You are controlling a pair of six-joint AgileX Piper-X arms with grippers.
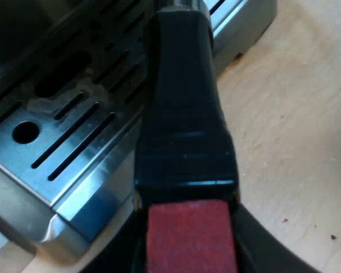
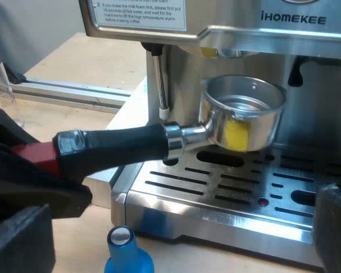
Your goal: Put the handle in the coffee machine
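Right gripper (image 2: 176, 239): jaws wide apart, empty, near the blue tamper (image 2: 122, 250). Left gripper (image 2: 34, 162): jaws clamped on the handle (image 2: 119, 145) at its red end. Farther off, the holder's basket (image 2: 241, 114) hangs over the drip tray (image 2: 216, 190), just beneath the espresso machine (image 2: 261, 34) brew head. Judged remaining: raising and locking.

Drip tray (image 2: 182, 211): brushed metal, shiny.
Holder's cup (image 2: 256, 122): polished metal.
Handle (image 2: 119, 145): glossy black plastic; red end matt, rough.
Table (image 1: 295, 114): pale matt wood.
Tamper (image 2: 131, 261): blue, perhaps plastic.
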